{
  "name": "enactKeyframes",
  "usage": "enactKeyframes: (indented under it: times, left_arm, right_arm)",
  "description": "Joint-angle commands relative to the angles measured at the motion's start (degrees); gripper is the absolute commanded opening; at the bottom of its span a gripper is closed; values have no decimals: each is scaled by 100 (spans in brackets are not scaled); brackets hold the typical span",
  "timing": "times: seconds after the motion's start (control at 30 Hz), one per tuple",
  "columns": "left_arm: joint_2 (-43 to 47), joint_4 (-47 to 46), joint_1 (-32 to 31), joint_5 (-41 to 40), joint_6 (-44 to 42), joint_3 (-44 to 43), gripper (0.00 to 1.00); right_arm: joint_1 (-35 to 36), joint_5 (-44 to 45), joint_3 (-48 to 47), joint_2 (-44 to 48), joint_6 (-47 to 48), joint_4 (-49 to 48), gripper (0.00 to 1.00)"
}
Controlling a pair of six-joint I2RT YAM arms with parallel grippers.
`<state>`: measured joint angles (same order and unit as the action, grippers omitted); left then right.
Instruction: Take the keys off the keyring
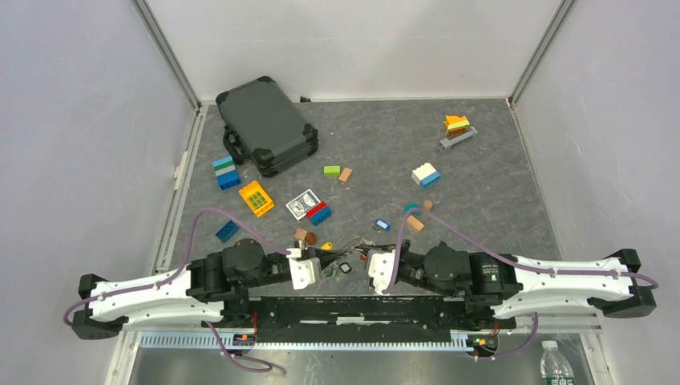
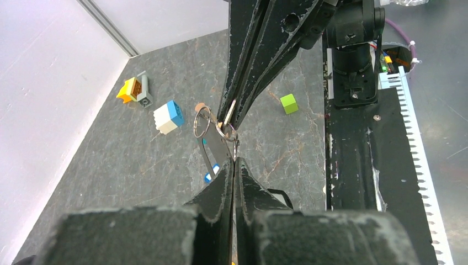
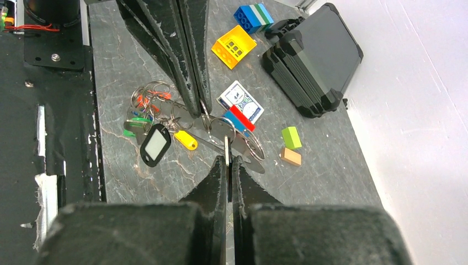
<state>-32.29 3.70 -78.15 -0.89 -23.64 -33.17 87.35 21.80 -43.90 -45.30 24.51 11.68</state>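
Near the middle of the table's (image 1: 497, 184) front edge, both claws meet at the keyring.
Your left gripper (image 2: 234, 165) is pinched tight on the keyring (image 2: 214, 152) and your right gripper on a key, with the other keys (image 3: 186, 140) bunched beside them. Pull apart too sharply and the thin loop may slip a pad or twist.

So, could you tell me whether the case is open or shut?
Shut: the case lies flat with its two halves closed together.
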Motion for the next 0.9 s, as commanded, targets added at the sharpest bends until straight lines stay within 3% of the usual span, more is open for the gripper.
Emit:
enactKeyframes:
  times: [0.0,0.87]
  left_arm:
    - [148,-170,-28,113,-114,-171,2]
    - [130,-151,-32,-204,-52,-175,2]
  right_arm:
    - [-16,-95,130,127,89,-445,0]
    - [-16,-916,268,-13,124,-566,0]
